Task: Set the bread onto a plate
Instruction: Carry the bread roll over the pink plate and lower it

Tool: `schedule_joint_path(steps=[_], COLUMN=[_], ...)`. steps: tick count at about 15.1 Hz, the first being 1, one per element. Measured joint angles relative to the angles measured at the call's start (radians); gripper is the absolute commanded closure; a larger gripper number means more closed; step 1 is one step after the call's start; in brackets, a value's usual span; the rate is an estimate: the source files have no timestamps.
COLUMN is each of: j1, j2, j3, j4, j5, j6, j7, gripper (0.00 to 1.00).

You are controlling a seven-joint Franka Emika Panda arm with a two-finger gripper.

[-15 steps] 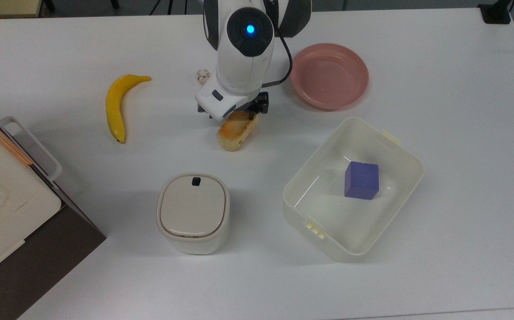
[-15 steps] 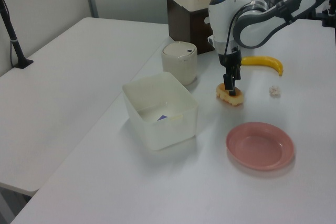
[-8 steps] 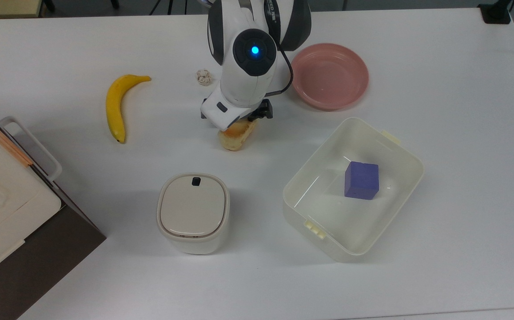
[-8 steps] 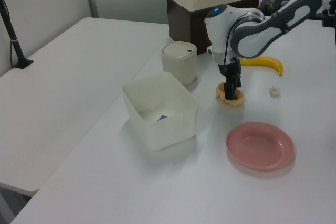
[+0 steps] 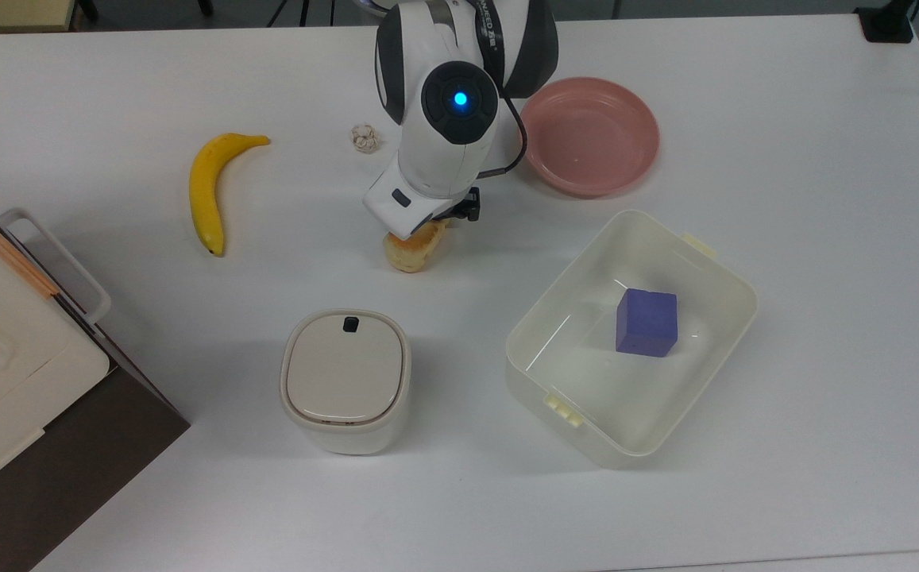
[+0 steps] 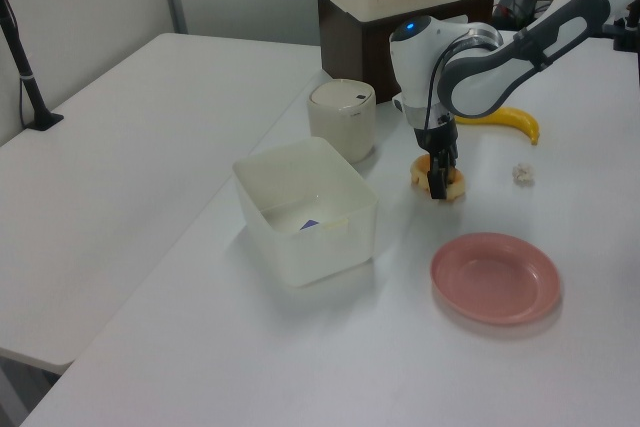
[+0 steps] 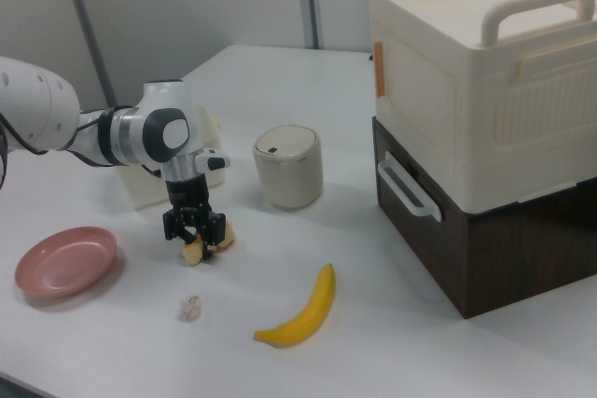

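Since one second ago: arm lowered further over the bread (image 5: 410,249), now covering most of the toasted top in the top view; bread shifted slightly toward the top view's left. Gripper (image 7: 195,230) down at the bread, fingers (image 6: 437,187) closed against its sides, gripping it. Bread still resting on the white tabletop (image 5: 785,477), not lifted.

Pink plate (image 5: 590,135) empty, well apart from the bread, toward the top view's upper right; in the left view, nearer the camera than the bread. Cream tub (image 5: 630,338) at the top view's lower right of the bread, holding a purple cube (image 5: 647,321). Lidded cream canister (image 5: 345,380) standing below the bread in the top view. Yellow banana (image 5: 210,187) lying toward the top view's left, apart from everything else. Small crumpled scrap (image 5: 364,137) near the arm's upper left in the top view. Cream case with handles (image 7: 480,62) stacked on a dark brown box (image 7: 494,240) at the right view's right
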Motion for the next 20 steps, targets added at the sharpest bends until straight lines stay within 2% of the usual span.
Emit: schedule_joint_path(steps=[5, 8, 10, 13, 15, 17, 20], j1=[-0.001, 0.001, 0.002, 0.009, 0.039, 0.074, 0.12], j2=[-0.004, -0.048, -0.099, -0.148, -0.156, -0.152, -0.15], j3=[-0.002, 0.004, 0.038, 0.129, 0.188, 0.207, 0.21], j4=[0.017, 0.051, 0.071, 0.107, 0.114, 0.113, 0.109], j5=[0.0, 0.0, 0.0, 0.0, 0.0, -0.001, -0.001], j6=[0.004, 0.004, -0.031, -0.147, -0.2, -0.206, -0.21], j7=[0.004, 0.007, 0.007, 0.015, 0.063, 0.107, 0.153], gripper=[1.0, 1.0, 1.0, 1.0, 1.0, 1.0, 1.0])
